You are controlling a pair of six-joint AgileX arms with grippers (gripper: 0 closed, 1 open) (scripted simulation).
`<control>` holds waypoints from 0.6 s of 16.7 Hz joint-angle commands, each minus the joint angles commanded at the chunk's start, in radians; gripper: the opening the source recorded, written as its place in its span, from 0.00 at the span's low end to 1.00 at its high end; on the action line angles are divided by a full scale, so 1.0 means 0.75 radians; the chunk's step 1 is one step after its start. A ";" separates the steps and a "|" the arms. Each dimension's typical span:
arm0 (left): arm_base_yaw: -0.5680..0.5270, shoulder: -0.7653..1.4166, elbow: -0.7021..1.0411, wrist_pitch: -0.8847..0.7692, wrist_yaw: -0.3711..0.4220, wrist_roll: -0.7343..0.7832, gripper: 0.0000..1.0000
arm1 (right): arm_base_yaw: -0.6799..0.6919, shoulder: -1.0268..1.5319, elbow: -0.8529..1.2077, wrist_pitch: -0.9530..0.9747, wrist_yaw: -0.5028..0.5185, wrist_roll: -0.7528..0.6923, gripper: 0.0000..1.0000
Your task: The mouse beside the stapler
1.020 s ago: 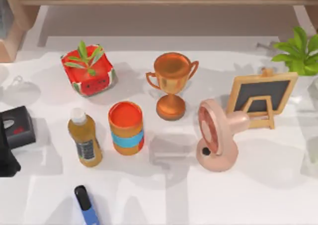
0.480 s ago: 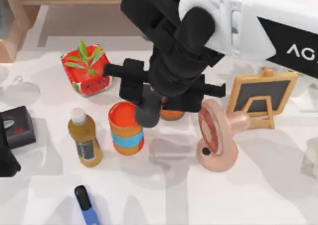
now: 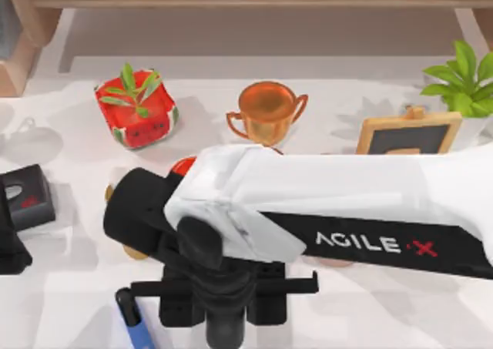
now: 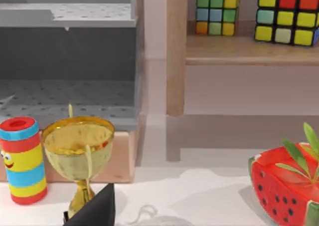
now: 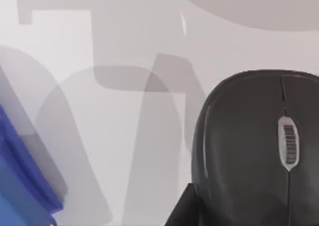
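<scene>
The black mouse (image 5: 259, 151) with a grey scroll wheel lies on the white table close under my right wrist camera. The blue stapler (image 5: 22, 178) sits off to one side of it, with bare table between them. From above, the stapler (image 3: 132, 320) shows as a black and blue bar at the front edge, left of centre. My right gripper (image 3: 223, 318) hangs just right of it, fingers spread and open, holding nothing. The mouse is out of sight from above. My left arm (image 3: 11, 233) stays parked at the left edge.
A watermelon-pattern planter (image 3: 137, 110), a copper trophy (image 3: 266, 110), a small chalkboard easel (image 3: 408, 137) and a green plant (image 3: 462, 79) stand along the back. A black box (image 3: 27, 195) sits at the left. My right arm (image 3: 347, 210) spans the middle of the table.
My right arm has swung from the back middle down to the front edge. It now covers the orange can, the bottle and the pink fan, and its gripper is beside the stapler.
</scene>
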State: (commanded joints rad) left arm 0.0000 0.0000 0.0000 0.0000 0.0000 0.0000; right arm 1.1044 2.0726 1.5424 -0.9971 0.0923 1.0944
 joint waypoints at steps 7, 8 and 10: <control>0.000 0.000 0.000 0.000 0.000 0.000 1.00 | 0.016 -0.010 -0.002 -0.002 -0.007 -0.010 0.00; 0.000 0.000 0.000 0.000 0.000 0.000 1.00 | 0.032 -0.014 -0.004 -0.003 -0.009 -0.019 0.00; 0.000 0.000 0.000 0.000 0.000 0.000 1.00 | 0.069 -0.023 -0.006 -0.005 -0.006 -0.044 0.00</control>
State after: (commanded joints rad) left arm 0.0000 0.0000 0.0000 0.0000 0.0000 0.0000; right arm 1.1563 2.0551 1.5377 -1.0006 0.0876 1.0613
